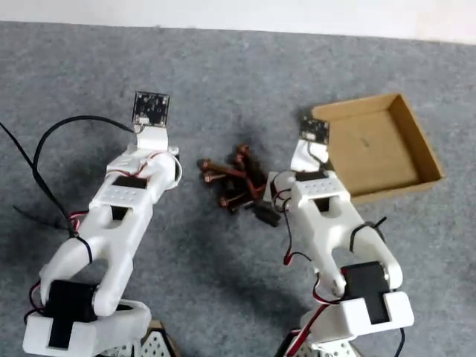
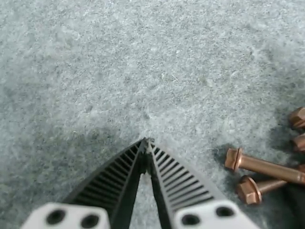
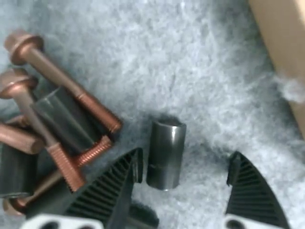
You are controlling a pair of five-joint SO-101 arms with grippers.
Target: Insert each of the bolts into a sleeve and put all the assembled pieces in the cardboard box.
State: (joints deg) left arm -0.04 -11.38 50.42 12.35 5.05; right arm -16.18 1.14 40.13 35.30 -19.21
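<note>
My right pincer (image 3: 186, 161) is spread wide, nothing gripped, straddling one loose sleeve (image 3: 165, 153), prob. so it can close on it. Sleeve lies btwn the jaws, just beside one finger; bolts (image 3: 57, 81) heaped beyond that finger, cardboard box (image 3: 281, 43) past the other. My left pincer (image 2: 147, 144) is closed tight, empty.

Cardboard box (image 3: 281, 47) and several bolts (image 2: 267, 165) partly beyond picture edges
</note>
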